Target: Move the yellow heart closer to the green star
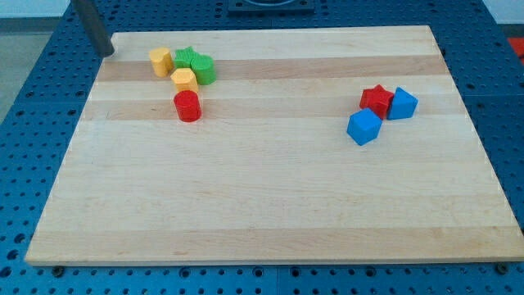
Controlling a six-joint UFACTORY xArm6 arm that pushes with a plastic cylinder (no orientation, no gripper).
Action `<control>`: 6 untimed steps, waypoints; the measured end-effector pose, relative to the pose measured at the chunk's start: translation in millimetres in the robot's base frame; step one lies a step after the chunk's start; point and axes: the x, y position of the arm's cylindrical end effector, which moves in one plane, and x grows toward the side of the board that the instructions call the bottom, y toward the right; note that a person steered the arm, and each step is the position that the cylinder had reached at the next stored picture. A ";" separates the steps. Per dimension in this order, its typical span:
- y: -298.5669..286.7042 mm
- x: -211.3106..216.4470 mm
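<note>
My tip (pixel 107 54) rests at the board's top left corner, left of all the blocks. A yellow block (pixel 160 61) stands nearest to it, about 65 pixels to its right. The green star (pixel 185 57) sits just right of that yellow block, nearly touching it. A second yellow block (pixel 184 79) lies just below the star and touches a green block (pixel 204 69) on the star's right. The nearer of the two yellow blocks is the heart.
A red cylinder (pixel 187 106) stands below the second yellow block. On the view's right a red star (pixel 377 100) sits between two blue blocks, one at its right (pixel 402 103) and one at its lower left (pixel 364 127). The wooden board (pixel 262 205) lies on a blue perforated table.
</note>
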 end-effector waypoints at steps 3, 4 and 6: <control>15.0 -1.6; 32.9 16.3; 81.8 44.0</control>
